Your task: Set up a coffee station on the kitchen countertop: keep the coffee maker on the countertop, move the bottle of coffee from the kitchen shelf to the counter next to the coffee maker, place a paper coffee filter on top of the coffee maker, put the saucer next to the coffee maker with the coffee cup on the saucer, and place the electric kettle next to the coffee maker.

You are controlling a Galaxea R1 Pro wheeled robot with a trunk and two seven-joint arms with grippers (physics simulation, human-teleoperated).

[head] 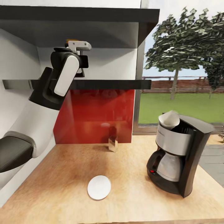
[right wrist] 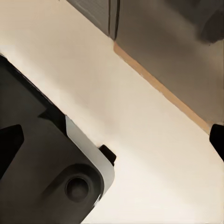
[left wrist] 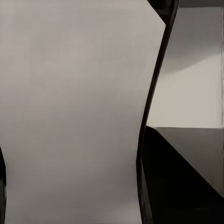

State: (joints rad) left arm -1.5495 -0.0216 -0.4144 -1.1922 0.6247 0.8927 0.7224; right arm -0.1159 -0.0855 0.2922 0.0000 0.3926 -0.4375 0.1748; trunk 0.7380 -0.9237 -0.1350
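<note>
Shelf gap: the left arm reaches up between the thin kitchen shelf and the thicker dark slab above it — a low slot, closed behind by the white wall.
Counter middle: the kitchen countertop lies open from the front, with only the flat saucer on it.
Back of counter: a small brownish glass object stands just before the red backsplash.
Right side: the tall coffee maker blocks passage — the paper coffee filter sits in its top.
Left side: the white wall borders the counter.
</note>
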